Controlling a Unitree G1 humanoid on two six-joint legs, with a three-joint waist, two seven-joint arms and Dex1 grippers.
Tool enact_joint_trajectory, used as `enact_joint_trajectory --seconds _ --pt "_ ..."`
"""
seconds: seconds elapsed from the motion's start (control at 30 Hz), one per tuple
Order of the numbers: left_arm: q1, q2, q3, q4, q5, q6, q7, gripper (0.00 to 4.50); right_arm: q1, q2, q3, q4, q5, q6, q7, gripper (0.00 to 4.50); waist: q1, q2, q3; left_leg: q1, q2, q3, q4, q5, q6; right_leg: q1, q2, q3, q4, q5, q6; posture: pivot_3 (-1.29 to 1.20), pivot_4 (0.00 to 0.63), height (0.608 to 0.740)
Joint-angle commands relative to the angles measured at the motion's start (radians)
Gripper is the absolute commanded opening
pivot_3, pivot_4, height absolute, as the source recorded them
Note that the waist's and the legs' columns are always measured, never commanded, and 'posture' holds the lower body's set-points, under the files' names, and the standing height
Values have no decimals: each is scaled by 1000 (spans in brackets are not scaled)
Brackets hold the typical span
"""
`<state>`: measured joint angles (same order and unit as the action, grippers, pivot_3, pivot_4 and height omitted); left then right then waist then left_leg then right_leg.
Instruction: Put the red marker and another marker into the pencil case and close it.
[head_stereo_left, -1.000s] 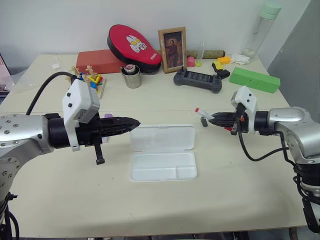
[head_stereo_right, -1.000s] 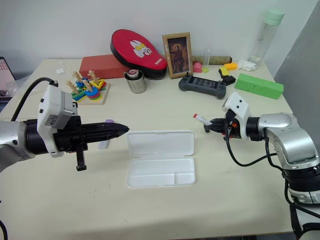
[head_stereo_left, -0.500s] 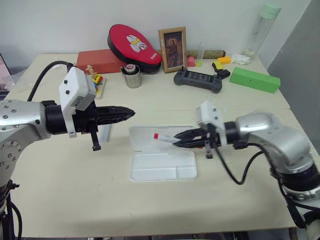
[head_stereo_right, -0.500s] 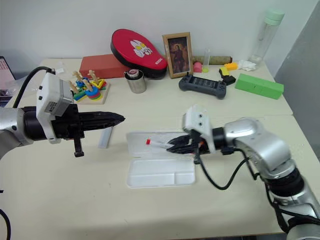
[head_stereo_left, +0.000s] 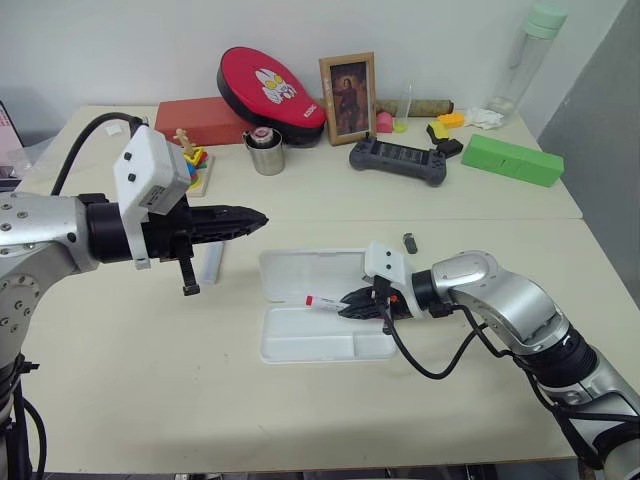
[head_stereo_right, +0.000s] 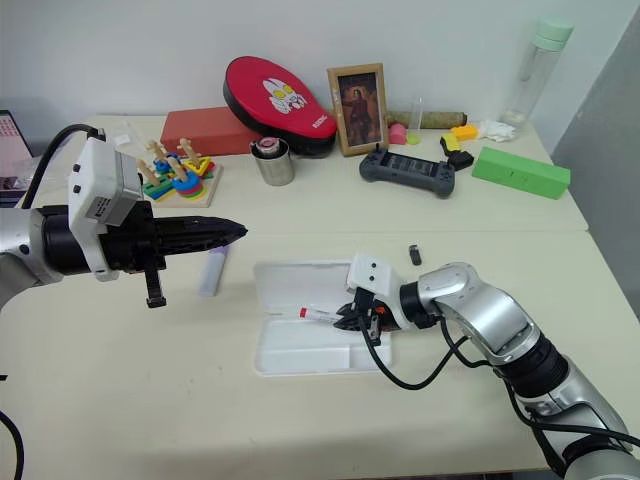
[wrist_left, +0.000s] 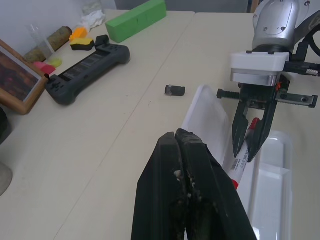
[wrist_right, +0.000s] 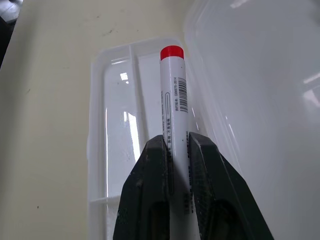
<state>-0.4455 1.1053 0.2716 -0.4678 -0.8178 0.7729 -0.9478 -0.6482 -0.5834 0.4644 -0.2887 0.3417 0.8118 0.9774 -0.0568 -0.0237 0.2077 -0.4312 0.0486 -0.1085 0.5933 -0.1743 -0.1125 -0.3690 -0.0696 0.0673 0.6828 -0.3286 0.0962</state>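
- Between my right claw's (head_stereo_left: 347, 303) two black fingers sits the red marker (wrist_right: 172, 105), pinched around its white barrel, red end pointing away from my wrist.
- Marker and claw hover low over the pencil case (head_stereo_left: 325, 320), above the line where the tray meets the lid.
- Lying open and flat on the table (head_stereo_left: 300, 410), the case has its lid on the far side and a divided tray on the near side.
- Just left of the case, another marker (head_stereo_right: 212, 270) lies on the table, pale-bodied.
- Above that marker, my left claw (head_stereo_left: 258, 216) hangs pressed fully together, gripping nothing.
- Beyond the case's right end rests a small dark cap (head_stereo_left: 409, 242).
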Motion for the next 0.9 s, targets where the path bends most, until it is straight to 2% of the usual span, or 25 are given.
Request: enact_joint_trajectory --seconds 0.03,0.3,0.4,0.6,0.63,0.67,0.9 --pt "-17 1 15 -18 6 -13 6 0 -7 -8 0 -8 -9 -38 36 1090 0 0 0 0 0 0 0 0 0 0 0 0 0 0 0 0 150 740" --pt "-20 -9 13 -23 2 -12 10 0 -23 12 -34 0 -2 -50 41 2969 0 0 0 0 0 0 0 0 0 0 0 0 0 0 0 0 150 740" --pt "-11 -13 29 -23 3 -10 20 0 -52 16 -94 -19 46 -24 48 3586 0 0 0 0 0 0 0 0 0 0 0 0 0 0 0 0 150 740" --pt "30 -9 95 -7 5 33 87 0 -92 -8 -214 -95 162 51 63 3586 0 0 0 0 0 0 0 0 0 0 0 0 0 0 0 0 150 740" --pt "37 -11 110 -6 4 47 109 380 -96 -18 -237 -116 190 68 71 3618 0 0 0 0 0 0 0 0 0 0 0 0 0 0 0 0 150 740" --pt "44 -14 122 -6 0 61 126 463 -99 -25 -255 -132 212 82 74 3618 0 0 0 0 0 0 0 0 0 0 0 0 0 0 0 0 150 740" --pt "74 -47 141 17 103 132 347 1872 -138 -67 -346 -138 279 83 74 3618 0 0 0 0 0 0 0 0 0 0 0 0 1 0 0 0 150 740"
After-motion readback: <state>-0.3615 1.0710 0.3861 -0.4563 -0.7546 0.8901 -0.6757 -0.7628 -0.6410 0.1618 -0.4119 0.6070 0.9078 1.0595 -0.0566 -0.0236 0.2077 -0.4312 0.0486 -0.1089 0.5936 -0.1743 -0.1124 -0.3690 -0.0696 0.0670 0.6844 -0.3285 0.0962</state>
